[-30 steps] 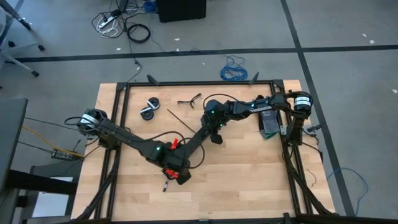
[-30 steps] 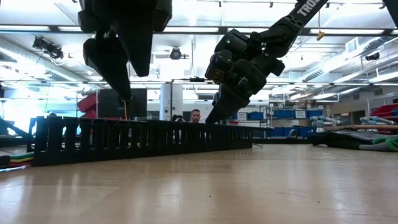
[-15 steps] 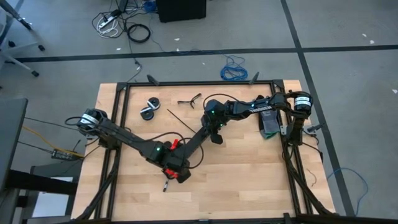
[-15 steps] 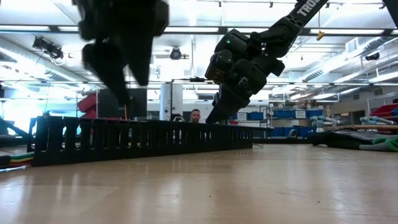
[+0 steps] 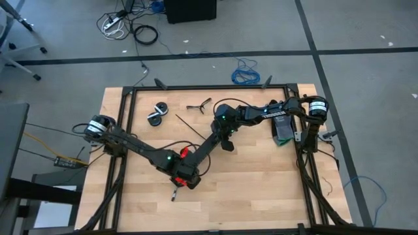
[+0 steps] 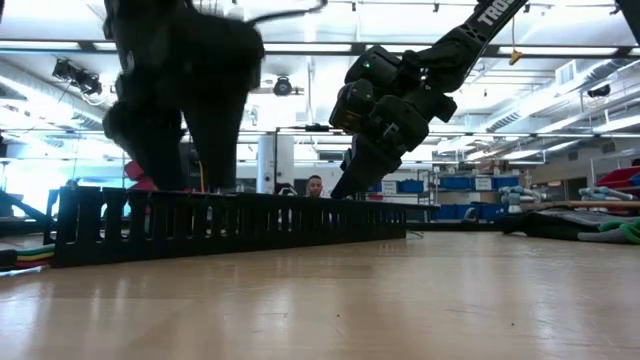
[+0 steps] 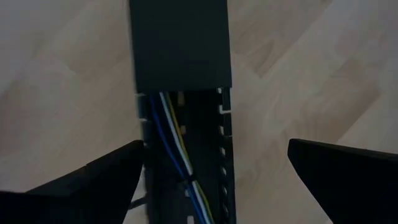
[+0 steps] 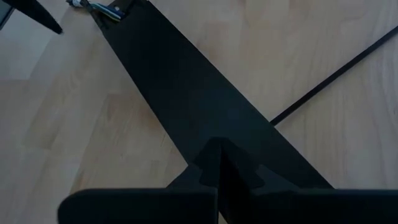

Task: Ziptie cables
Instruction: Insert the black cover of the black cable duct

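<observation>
A long black slotted duct [image 5: 202,153] lies slantwise on the table, a flat cover [image 7: 180,43] on most of its length. At its near-left, uncovered end, the cables [image 7: 177,149] show as thin blue, white and yellow wires inside. My left gripper [image 7: 214,180] hangs open over that end, pointing down, one finger on each side of the duct and apart from it. My right gripper [image 8: 217,168] is shut and holds nothing. A ziptie [image 5: 186,122], a thin black strip, lies flat on the table beyond the duct. My right gripper presses its shut fingertips [image 8: 217,163] down on the duct's flat cover [image 8: 186,93] near the duct's far-right end. It comes slanting down from the far right, pointing along the duct. The duct lies flat on the table under it [image 6: 340,192].
Two small black rolls [image 5: 157,112] and a forked black piece [image 5: 199,104] lie at the far left. A dark and green object [image 5: 284,130] sits by the right arm's base. A small tool [image 5: 173,194] lies near the left gripper. Bare wood spreads across the near half.
My left gripper has come down toward the duct's near-left end and rolled about its own pointing line; its fingers now reach the duct's top and straddle it. It has stayed open. My right gripper and the duct have kept still.
</observation>
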Tool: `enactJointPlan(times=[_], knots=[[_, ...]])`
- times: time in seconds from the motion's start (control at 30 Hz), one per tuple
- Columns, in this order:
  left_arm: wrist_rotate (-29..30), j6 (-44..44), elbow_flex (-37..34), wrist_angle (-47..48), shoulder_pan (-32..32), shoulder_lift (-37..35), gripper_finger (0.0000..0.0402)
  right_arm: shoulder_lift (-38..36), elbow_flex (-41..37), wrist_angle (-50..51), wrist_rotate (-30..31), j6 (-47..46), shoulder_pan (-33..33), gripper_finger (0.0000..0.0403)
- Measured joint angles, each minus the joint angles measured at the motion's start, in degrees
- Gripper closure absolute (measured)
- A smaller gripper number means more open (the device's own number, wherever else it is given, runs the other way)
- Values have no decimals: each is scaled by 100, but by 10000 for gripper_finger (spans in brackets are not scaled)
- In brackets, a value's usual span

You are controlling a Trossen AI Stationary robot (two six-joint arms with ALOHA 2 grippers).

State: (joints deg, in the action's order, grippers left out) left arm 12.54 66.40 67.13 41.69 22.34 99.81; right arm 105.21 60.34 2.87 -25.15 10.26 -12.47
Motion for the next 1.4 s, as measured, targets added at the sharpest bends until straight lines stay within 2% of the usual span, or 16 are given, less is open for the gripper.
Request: enactJointPlan(times=[0.3, 0.47, 1.1, 1.4], knots=[[-126, 231, -2, -12, -64, 467, 7, -2, 2, 15, -15, 0, 0, 403], [29, 287, 0, 21, -64, 472, 7, -2, 2, 44, -65, 0, -2, 403], [32, 329, 0, 23, -134, 498, 7, -2, 2, 71, -164, 20, -2, 403], [-175, 454, 0, -56, -134, 649, 7, -2, 2, 63, -199, 39, 0, 403]])
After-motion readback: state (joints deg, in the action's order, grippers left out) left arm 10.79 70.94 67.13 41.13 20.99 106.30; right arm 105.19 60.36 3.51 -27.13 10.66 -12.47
